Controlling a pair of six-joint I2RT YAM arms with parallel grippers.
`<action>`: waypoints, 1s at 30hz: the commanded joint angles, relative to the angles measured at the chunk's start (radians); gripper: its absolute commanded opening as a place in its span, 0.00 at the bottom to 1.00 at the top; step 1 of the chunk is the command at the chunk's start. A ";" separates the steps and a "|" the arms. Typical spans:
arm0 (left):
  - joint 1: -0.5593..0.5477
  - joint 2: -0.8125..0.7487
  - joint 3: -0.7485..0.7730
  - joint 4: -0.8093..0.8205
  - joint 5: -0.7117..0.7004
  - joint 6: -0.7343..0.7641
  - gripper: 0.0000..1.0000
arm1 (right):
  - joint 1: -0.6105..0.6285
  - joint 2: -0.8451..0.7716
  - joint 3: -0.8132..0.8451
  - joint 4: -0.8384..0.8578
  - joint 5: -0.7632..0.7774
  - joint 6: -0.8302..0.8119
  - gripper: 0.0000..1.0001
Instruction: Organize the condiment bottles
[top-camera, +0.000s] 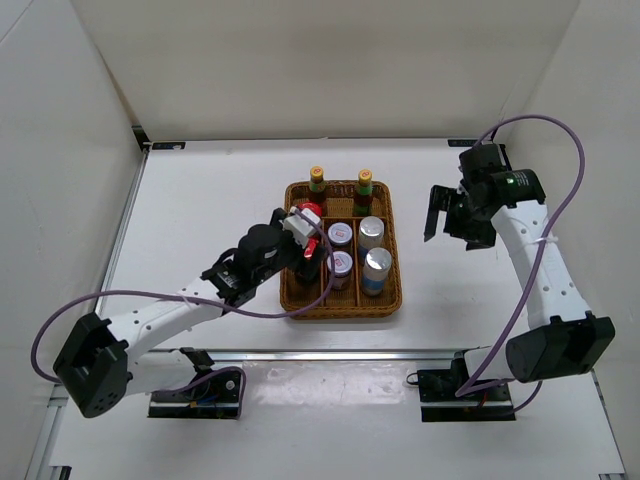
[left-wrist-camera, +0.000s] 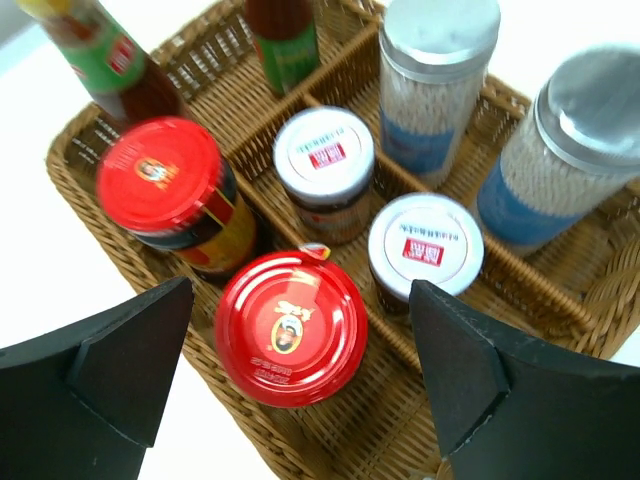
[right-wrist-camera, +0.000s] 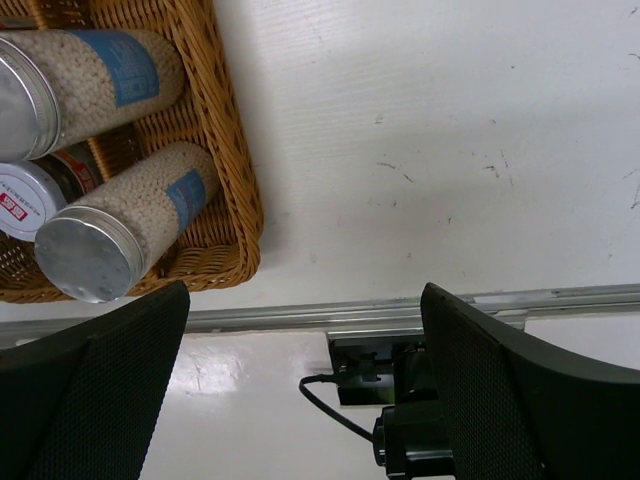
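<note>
All the condiment bottles stand in the wicker tray (top-camera: 392, 290). Two slim yellow-capped bottles (top-camera: 317, 178) (top-camera: 365, 180) stand at the back. Two red-capped jars show in the left column. Two silver-lidded brown jars (top-camera: 340, 233) (top-camera: 341, 263) fill the middle. Two blue-white-labelled jars (top-camera: 372, 230) (top-camera: 377, 263) stand on the right. My left gripper (top-camera: 310, 245) is open above the left column. In the left wrist view its jaws (left-wrist-camera: 300, 370) straddle the near red-capped jar (left-wrist-camera: 290, 328) without touching it. The other red jar (left-wrist-camera: 160, 175) stands behind. My right gripper (top-camera: 440, 215) is open and empty, right of the tray.
In the right wrist view the tray's rim (right-wrist-camera: 240, 200) is at the upper left, with the blue-white jars (right-wrist-camera: 120, 225) inside. The metal table rail (right-wrist-camera: 400, 310) and an arm base with a cable (right-wrist-camera: 400, 400) lie below. White walls enclose the table.
</note>
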 joint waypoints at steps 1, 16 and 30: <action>0.006 -0.052 0.059 0.016 -0.029 -0.029 1.00 | -0.003 0.020 0.067 -0.006 0.024 0.001 0.99; 0.154 -0.212 0.308 -0.487 -0.415 -0.185 1.00 | -0.003 -0.022 0.069 0.022 0.164 0.019 0.99; 0.302 -0.741 -0.174 -0.359 -0.767 -0.403 1.00 | 0.035 -0.062 0.093 -0.038 0.136 0.042 0.99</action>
